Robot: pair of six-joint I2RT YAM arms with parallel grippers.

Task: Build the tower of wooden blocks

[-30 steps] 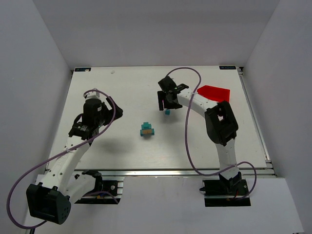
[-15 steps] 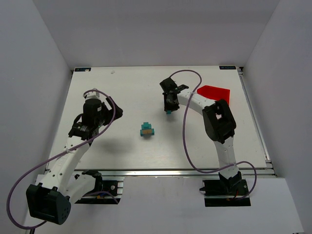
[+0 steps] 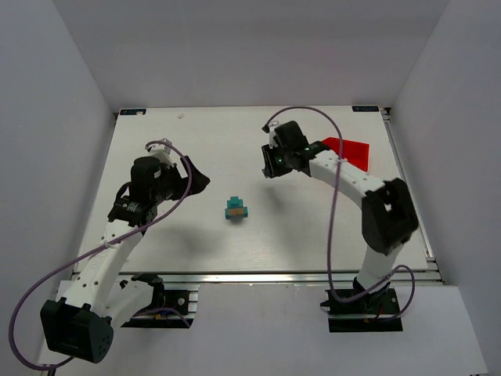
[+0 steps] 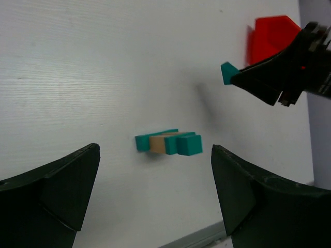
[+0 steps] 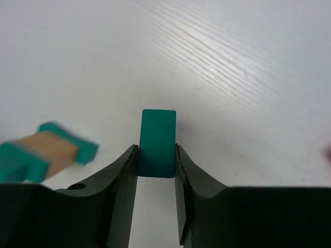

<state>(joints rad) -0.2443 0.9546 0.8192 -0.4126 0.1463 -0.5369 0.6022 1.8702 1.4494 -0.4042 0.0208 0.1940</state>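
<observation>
The wood block tower is a low cluster of teal blocks around one tan block, mid-table; it also shows in the left wrist view and, blurred, at the left of the right wrist view. My right gripper is shut on a teal block, held above the table behind and to the right of the tower. That teal block sticks out past the fingertips. My left gripper is open and holds nothing; it is left of the tower.
A red plastic bin sits at the back right, behind the right arm, and appears in the left wrist view. The table's near edge rail runs in front of the arm bases.
My right gripper closed on the teal block and lifted it off the table, while its arm swung its elbow out to the right. The left gripper edged slightly right.
</observation>
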